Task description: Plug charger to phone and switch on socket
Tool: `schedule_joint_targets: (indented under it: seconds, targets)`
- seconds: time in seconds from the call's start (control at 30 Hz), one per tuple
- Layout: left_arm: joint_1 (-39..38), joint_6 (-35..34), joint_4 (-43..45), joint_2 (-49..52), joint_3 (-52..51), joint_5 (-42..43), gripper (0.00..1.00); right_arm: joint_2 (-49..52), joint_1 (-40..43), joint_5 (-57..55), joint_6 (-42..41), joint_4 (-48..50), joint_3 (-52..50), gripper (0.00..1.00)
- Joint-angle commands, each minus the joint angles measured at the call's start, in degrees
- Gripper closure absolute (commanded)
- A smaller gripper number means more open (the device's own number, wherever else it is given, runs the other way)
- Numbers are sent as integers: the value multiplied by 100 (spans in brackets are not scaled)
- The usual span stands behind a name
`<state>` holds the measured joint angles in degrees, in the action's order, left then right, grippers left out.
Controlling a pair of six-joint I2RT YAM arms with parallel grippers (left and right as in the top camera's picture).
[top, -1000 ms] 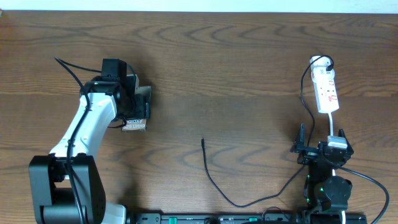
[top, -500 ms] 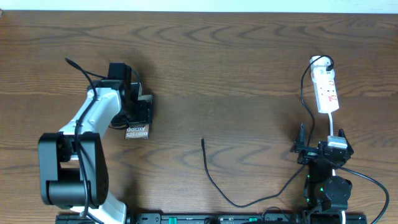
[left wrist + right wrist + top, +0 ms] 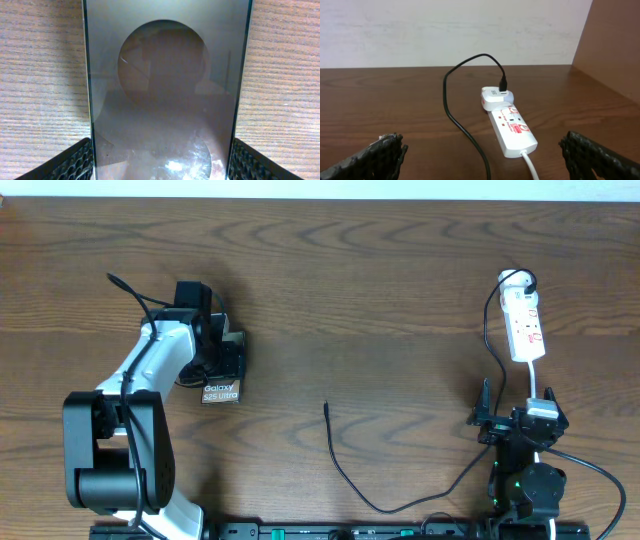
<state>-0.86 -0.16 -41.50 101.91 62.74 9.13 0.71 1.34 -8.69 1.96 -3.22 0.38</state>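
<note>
The phone (image 3: 220, 391) lies flat on the table at the left, its white lettering showing. It fills the left wrist view (image 3: 160, 75). My left gripper (image 3: 218, 358) (image 3: 160, 162) has a finger against each long edge and is shut on it. The charger cable's plug tip (image 3: 326, 406) lies free mid-table; the cable (image 3: 385, 505) loops along the front and runs up to the socket (image 3: 525, 325) at the far right. My right gripper (image 3: 521, 421) (image 3: 480, 155) is open and empty, in front of the socket (image 3: 512, 127), with the charger cable (image 3: 465, 130) between its fingers' line of sight.
A round white plug (image 3: 495, 98) with the cable plugged in sits at the socket's far end. The socket's white cord (image 3: 530, 162) runs toward my right gripper. A wall edge (image 3: 615, 45) stands at the right in the right wrist view.
One second ago my left arm shifted and turned, carrying the phone slightly right and toward the front. Nothing has moved in the last half second. The right arm is still.
</note>
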Motion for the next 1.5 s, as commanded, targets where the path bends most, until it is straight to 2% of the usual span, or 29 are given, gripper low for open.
schedule_joint_targets:
  seconds: [0.0,1.07,1.2,1.27,1.33,1.47]
  targets:
    - [-13,52,22,107,109,72,93,-31,-101,-37,48,-24,-7,1]
    - [-13,35,616,109,-686,-83,92,-31,-101,-39,46,-24,-7,1]
    - [-13,33,669,109,-774,-105,84,-31,-101,-39,48,-24,-7,1]
    - [-13,33,669,109,-778,-107,83,-31,-101,-37,48,-24,-7,1]
    - [-13,33,669,109,-778,-109,72,-31,-101,-39,46,-24,-7,1]
    - [-13,31,669,109,-778,-120,57,-31,-103,-37,46,-24,-7,1]
